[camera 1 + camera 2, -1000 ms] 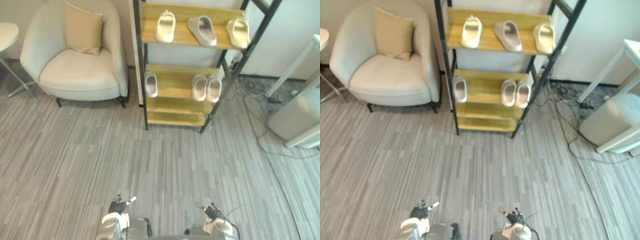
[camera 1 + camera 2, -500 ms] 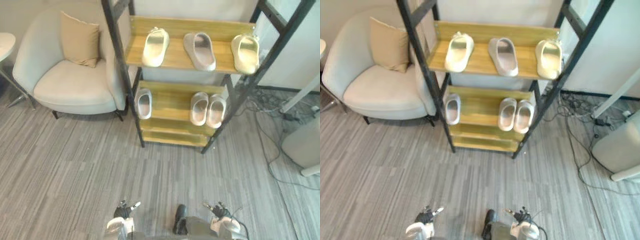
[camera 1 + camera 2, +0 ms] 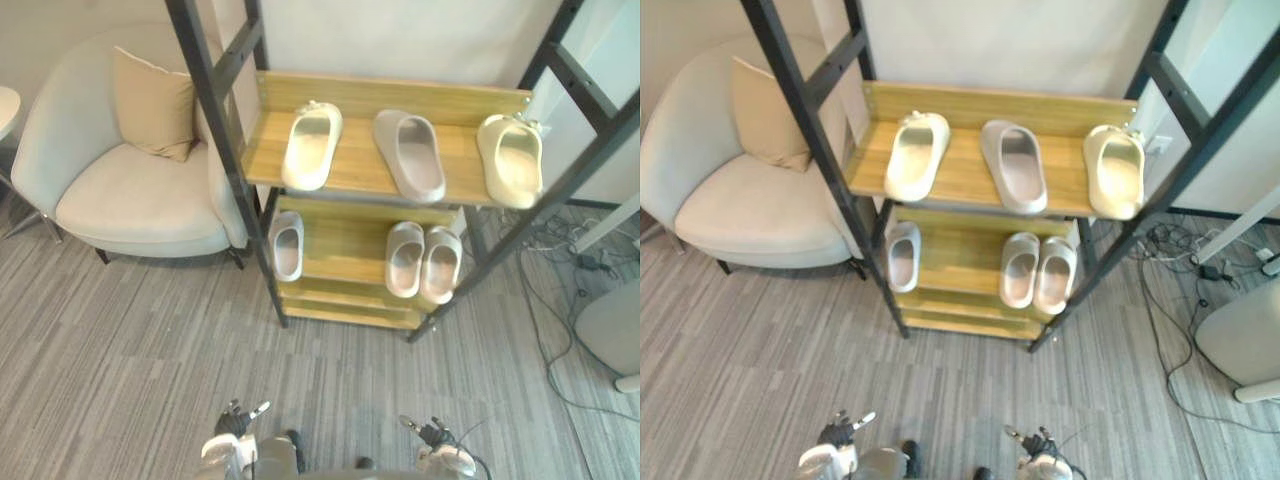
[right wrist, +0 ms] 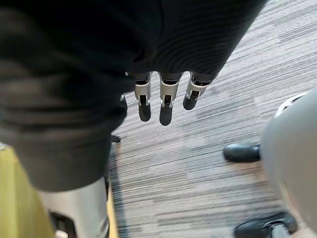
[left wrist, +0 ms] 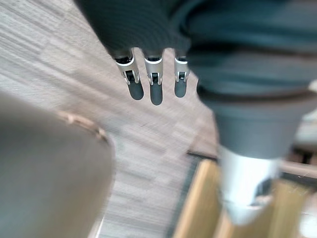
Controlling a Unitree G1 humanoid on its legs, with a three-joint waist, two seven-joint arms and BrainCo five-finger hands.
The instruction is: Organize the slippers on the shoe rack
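Stepping up to the shoe rack (image 3: 400,97), nothing held yet.
At the bottom edge, left hand (image 3: 235,440) and right hand (image 3: 437,452), fingers (image 5: 155,91) straight and loose, holding nothing, rack likely too far to reach. Mid-frame, rack bigger than half a second ago: camera closer, slippers not moved. Lower shelf (image 3: 345,245): single slipper (image 3: 287,246) left, pair (image 3: 422,265) right. Top shelf (image 3: 357,165): cream slipper (image 3: 311,147), grey slipper (image 3: 409,155), second cream slipper (image 3: 511,160), split up.

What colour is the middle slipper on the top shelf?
Greyish beige. The middle slipper shows best in the right eye view.
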